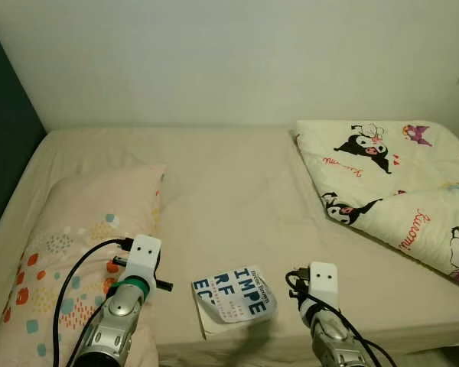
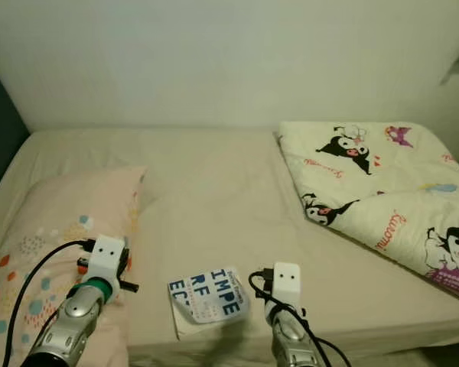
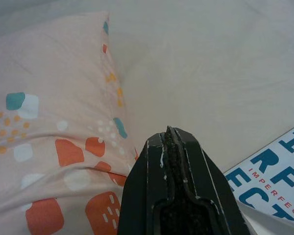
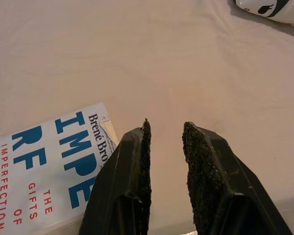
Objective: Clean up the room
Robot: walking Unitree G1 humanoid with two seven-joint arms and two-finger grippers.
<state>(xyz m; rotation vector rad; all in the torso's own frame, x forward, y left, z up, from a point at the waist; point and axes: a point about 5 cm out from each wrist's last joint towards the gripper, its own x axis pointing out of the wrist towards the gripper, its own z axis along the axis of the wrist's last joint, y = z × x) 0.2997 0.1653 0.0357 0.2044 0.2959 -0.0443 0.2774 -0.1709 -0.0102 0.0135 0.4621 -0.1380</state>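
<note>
A white paperback book (image 1: 233,300) with blue and red lettering lies on the beige bed sheet (image 1: 237,191) near the bed's front edge, its cover curling up. My left gripper (image 3: 169,133) is shut with nothing in it. It hovers over the edge of the pink patterned pillow (image 1: 84,237), with the book (image 3: 274,176) just to its right. My right gripper (image 4: 166,126) is open and empty above the sheet, right beside the book's (image 4: 44,166) right corner.
A cream cartoon-print blanket (image 1: 398,183) lies folded back over the bed's right side. A white wall (image 1: 237,53) runs behind the bed, and a dark headboard (image 1: 4,138) stands at the left. Bare sheet stretches between pillow and blanket.
</note>
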